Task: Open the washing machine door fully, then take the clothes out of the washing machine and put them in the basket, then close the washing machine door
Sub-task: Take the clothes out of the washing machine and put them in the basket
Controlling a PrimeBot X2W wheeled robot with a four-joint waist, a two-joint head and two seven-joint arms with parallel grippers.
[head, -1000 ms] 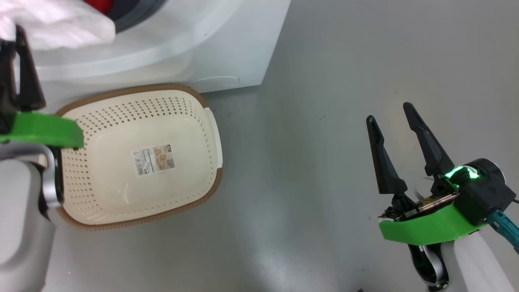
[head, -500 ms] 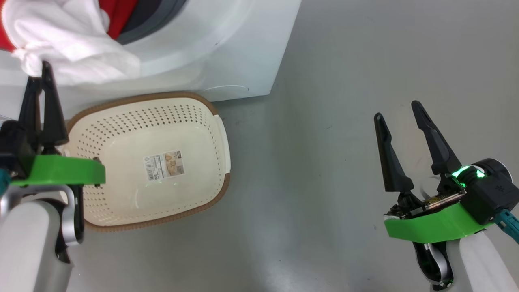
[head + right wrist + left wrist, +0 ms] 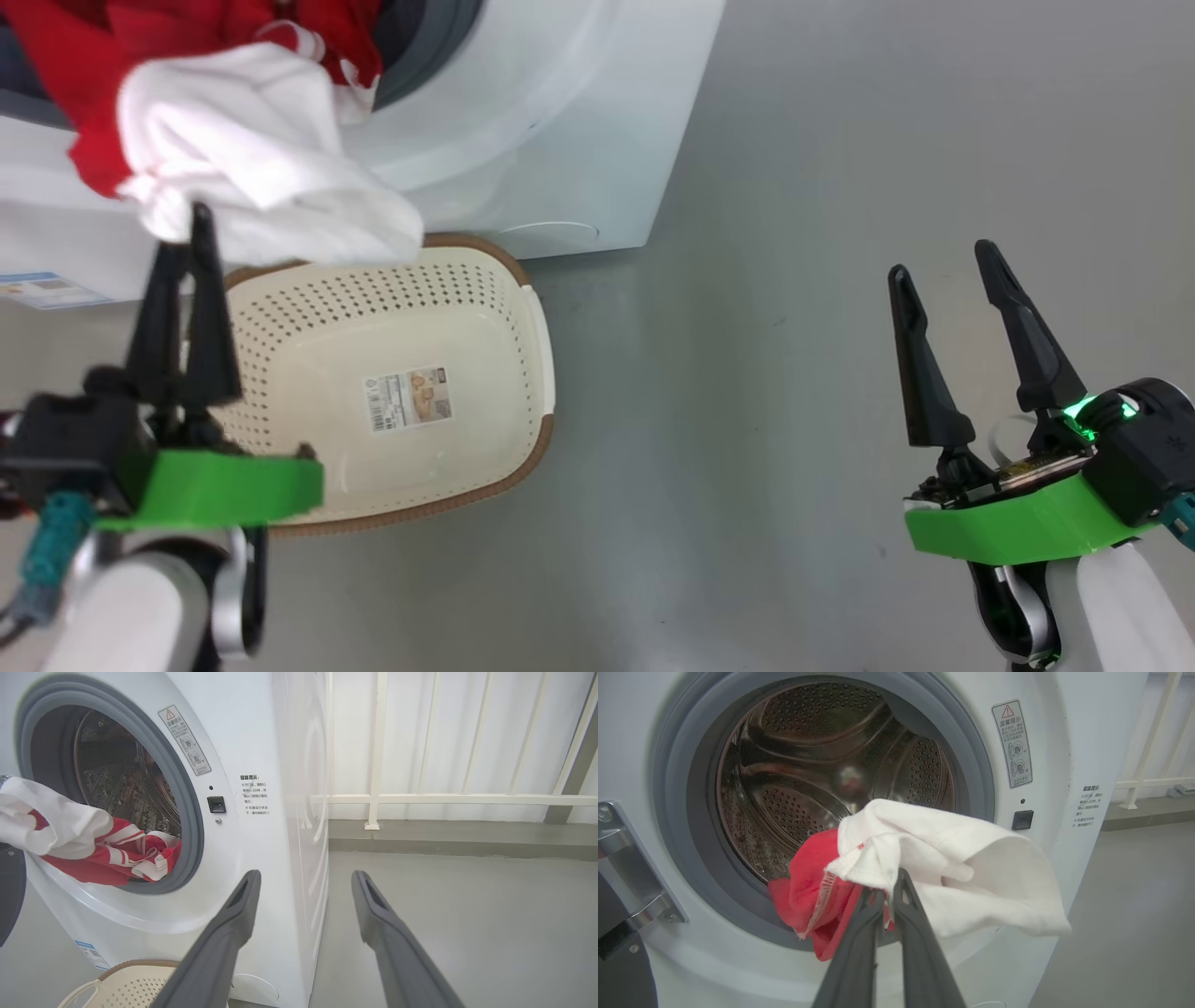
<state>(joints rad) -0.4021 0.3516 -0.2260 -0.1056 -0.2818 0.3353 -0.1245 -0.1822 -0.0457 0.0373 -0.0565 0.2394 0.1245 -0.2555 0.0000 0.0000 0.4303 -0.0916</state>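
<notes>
Low at the head view's edges, the right gripper (image 3: pixel 941 259) hangs spread and empty over the floor (image 3: pixel 747 420), while the left gripper (image 3: pixel 185 229) is clamped on the clothes (image 3: pixel 261 168). The hold looks thin. The red tail lies across the grey ring (image 3: pixel 672 788) of the washing machine (image 3: pixel 579 140); if it catches there, the cloth could slip free and fall short of the basket (image 3: pixel 523 457) below. Only a fold of white hem sits between the tips, white billowing to their right in the left wrist view, red hanging left before the drum (image 3: pixel 808 765).
</notes>
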